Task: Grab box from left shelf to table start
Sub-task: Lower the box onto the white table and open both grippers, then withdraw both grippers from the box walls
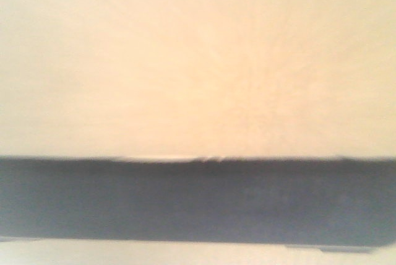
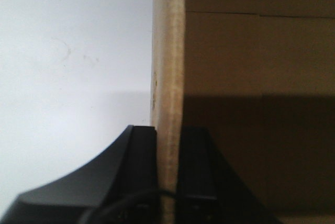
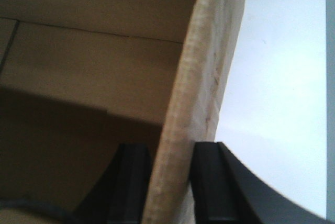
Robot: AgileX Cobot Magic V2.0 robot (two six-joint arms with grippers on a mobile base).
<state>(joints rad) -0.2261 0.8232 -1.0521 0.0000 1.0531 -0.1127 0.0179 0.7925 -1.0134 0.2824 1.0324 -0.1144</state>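
Observation:
The box [image 1: 198, 60] fills the front view, tan cardboard with its wide black panel [image 1: 198, 200] across the lower part, very close and blurred. In the left wrist view my left gripper [image 2: 168, 135] is shut on the box's upright side wall [image 2: 168, 67], one black finger on each face. The box's brown inside [image 2: 256, 51] lies to the right of that wall. In the right wrist view my right gripper [image 3: 170, 153] is shut on the opposite wall [image 3: 201, 77], with the box's inside [image 3: 89, 62] on the left.
A plain white surface [image 2: 73, 67] lies outside the left wall, and a pale surface [image 3: 282, 88] lies outside the right wall. Nothing else shows past the box in the front view.

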